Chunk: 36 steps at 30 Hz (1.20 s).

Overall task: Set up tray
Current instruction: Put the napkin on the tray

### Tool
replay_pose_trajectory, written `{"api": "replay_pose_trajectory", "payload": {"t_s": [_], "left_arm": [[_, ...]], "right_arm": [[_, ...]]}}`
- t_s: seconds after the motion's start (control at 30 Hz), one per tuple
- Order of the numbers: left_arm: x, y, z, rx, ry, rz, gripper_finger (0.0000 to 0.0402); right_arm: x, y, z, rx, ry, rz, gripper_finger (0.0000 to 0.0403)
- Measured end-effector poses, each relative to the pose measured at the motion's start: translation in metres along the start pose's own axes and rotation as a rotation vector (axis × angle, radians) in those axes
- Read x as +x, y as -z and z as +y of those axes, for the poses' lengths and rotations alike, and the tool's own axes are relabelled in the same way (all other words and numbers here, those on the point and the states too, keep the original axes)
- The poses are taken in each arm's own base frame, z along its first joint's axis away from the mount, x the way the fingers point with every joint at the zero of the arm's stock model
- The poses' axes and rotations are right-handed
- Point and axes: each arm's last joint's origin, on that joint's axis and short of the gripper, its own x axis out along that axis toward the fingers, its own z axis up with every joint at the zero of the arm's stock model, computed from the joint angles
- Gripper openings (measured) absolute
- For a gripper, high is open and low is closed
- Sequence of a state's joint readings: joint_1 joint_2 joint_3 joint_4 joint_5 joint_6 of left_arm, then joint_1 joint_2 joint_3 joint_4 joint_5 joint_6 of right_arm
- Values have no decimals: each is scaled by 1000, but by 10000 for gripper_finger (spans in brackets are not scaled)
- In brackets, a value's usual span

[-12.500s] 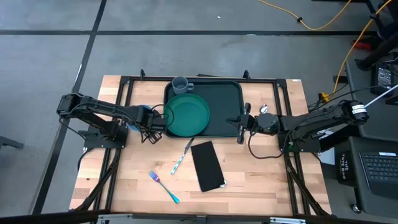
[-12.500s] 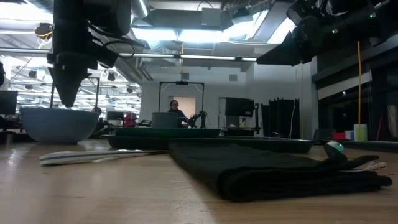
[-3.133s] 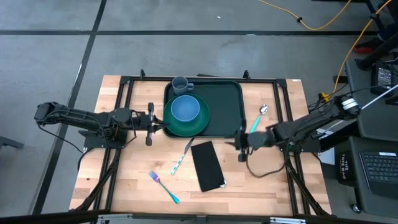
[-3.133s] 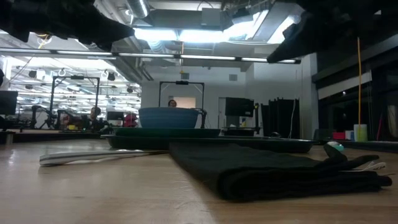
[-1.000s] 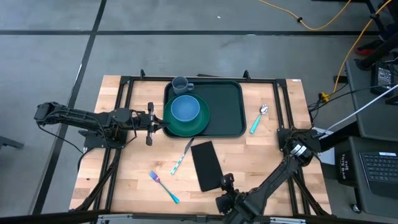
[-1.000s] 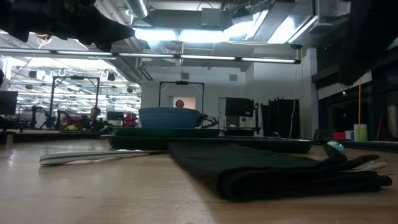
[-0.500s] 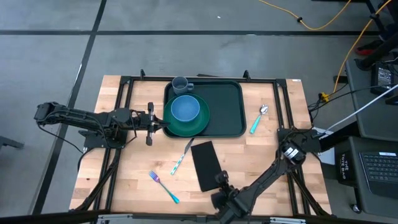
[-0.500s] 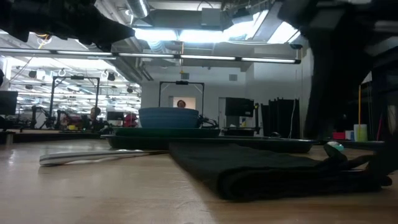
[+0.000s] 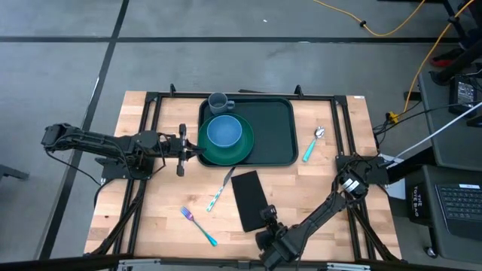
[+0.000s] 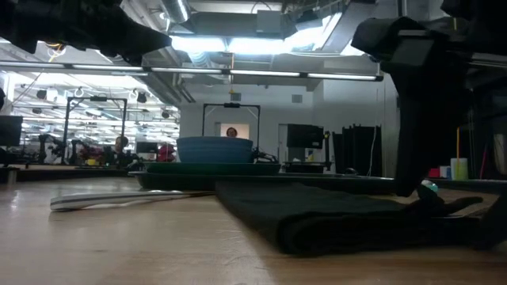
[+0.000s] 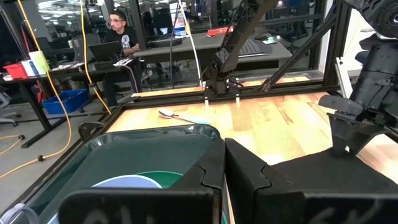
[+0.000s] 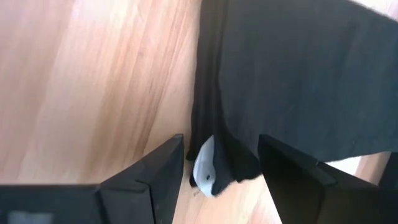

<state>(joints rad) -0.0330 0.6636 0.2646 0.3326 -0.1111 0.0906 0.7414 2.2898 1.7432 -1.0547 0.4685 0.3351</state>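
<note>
1. At the table's far centre sits the tray (image 9: 260, 132), dark green, flat on the wooden table (image 9: 166, 214). On its left half rests a green plate (image 9: 226, 147) with a blue bowl (image 9: 223, 131) in it; a grey mug (image 9: 218, 102) stands at the tray's far-left corner. The tray's right half is bare.
2. Off the tray: spoon (image 9: 312, 143) just right of it; knife (image 9: 220, 190) and black napkin (image 9: 249, 199) on the near side; fork (image 9: 197, 225) nearer and to the left.
3. Left gripper (image 9: 181, 149) waits just left of the tray's left rim, fingers pressed together with nothing between them.
4. Right gripper (image 9: 265, 219) is at the napkin's near-right corner, pointing down. The right wrist view shows its fingers (image 12: 152, 177) spread wide, straddling the napkin's corner fold, where something pale (image 12: 204, 171) peeks out from under the cloth; possibly a label, too blurred to say.
5. Judged step: picking up the napkin, with plate, bowl and mug already placed. Fingers have not closed on the cloth.
6. Next move would call for lowering until the fingertips reach the wood, pinching the folded corner, then lifting and carrying it to the tray's bare right side.
7. Risk: soft cloth may unfold or drag when lifted by one corner.
</note>
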Motion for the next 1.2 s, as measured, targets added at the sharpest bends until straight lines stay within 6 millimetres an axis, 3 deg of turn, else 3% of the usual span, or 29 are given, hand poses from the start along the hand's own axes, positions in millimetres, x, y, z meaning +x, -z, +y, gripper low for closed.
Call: {"api": "replay_pose_trajectory", "payload": {"t_s": [0.47,0.97,1.2], "left_arm": [[0,0,0,-1,1,0,5],[0,0,0,0,1,0,4],[0,0,0,0,1,0,4]], "right_arm": [[6,-3,-11,-23,-25,28,211],[26,-7,-15,-61,-70,69,211],[30,-9,-21,-31,-127,79,172]]}}
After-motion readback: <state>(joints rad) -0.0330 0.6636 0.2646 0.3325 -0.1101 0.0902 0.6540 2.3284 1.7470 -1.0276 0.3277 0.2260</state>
